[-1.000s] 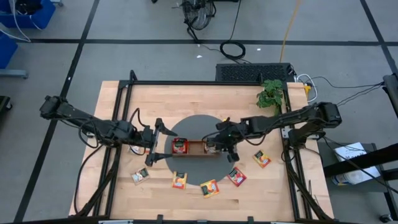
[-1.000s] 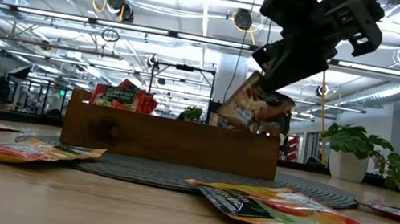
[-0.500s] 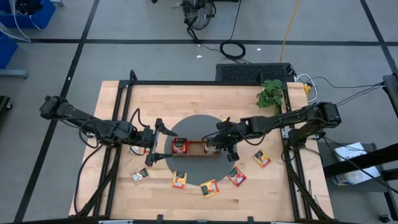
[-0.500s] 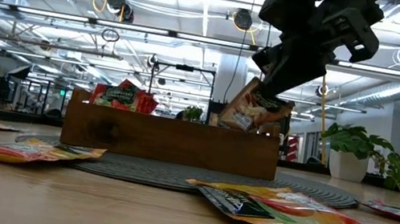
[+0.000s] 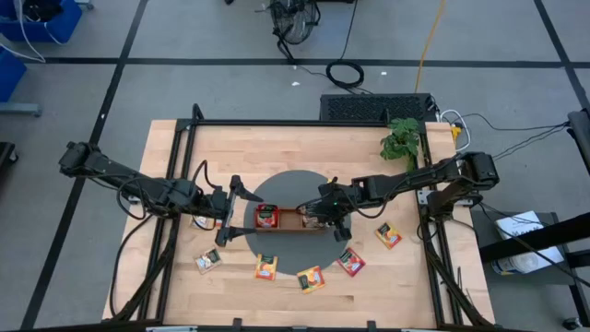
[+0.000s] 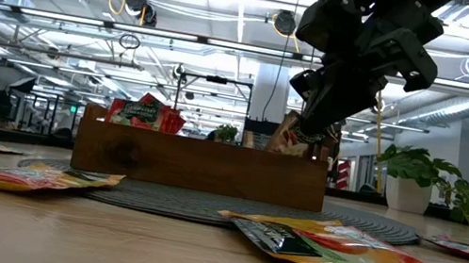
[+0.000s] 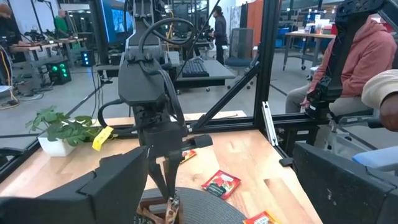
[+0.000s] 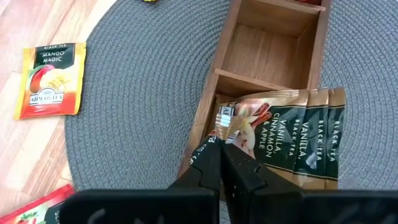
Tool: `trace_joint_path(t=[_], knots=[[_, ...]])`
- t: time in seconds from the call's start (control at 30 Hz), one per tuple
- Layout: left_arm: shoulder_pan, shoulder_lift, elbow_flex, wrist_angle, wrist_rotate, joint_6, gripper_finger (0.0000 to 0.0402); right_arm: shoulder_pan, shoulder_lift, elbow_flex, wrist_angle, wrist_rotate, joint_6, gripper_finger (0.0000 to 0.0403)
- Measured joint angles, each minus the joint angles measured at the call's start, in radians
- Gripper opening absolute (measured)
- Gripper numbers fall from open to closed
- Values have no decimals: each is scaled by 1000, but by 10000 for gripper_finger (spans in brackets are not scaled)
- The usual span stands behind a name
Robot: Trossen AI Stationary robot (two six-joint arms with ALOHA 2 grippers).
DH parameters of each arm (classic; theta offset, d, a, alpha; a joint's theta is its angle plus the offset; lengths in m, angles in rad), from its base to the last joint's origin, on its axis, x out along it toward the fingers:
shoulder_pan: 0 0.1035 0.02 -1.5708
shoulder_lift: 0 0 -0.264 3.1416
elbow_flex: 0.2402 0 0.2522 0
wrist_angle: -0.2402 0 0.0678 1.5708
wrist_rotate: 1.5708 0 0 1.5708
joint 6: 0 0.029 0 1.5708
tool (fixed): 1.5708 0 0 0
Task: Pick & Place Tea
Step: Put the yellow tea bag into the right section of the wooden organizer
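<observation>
Wooden tray (image 5: pixel 291 221) w/ three compartments sits on round grey mat (image 5: pixel 293 184), approx mid-table. Potted plant (image 5: pixel 400 140) at far right corner of wood tabletop (image 5: pixel 304 143); black keyboard-like unit (image 5: pixel 376 106) just beyond table edge. Seated person in red hoodie (image 7: pixel 354 56) in bkgd, left wrist view.

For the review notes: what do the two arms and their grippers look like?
Both arms are dark, near-black jointed links with black cables looping along them. The left gripper has two slim dark fingers on a boxy wrist. The right gripper has flat, tapering black fingers and a yellow tag on one side.
</observation>
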State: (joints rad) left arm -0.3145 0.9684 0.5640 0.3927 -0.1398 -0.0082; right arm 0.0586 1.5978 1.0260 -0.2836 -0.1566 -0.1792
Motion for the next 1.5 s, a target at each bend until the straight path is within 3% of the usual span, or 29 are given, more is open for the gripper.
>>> trace_joint_path(t=[0.2,0.53,0.73,1.2,1.5], knots=[[0,0,0,-7,0,0,392,0,-6,0,32,3,20,24],[0,0,0,-21,0,0,392,0,-6,-1,40,97,64,145],[0,0,0,-24,0,0,392,2,-6,-1,159,106,61,187],[0,0,0,-24,0,-8,392,44,-32,-2,205,69,91,178],[-2,0,0,-24,38,-143,392,80,-53,-4,277,-1,110,162]])
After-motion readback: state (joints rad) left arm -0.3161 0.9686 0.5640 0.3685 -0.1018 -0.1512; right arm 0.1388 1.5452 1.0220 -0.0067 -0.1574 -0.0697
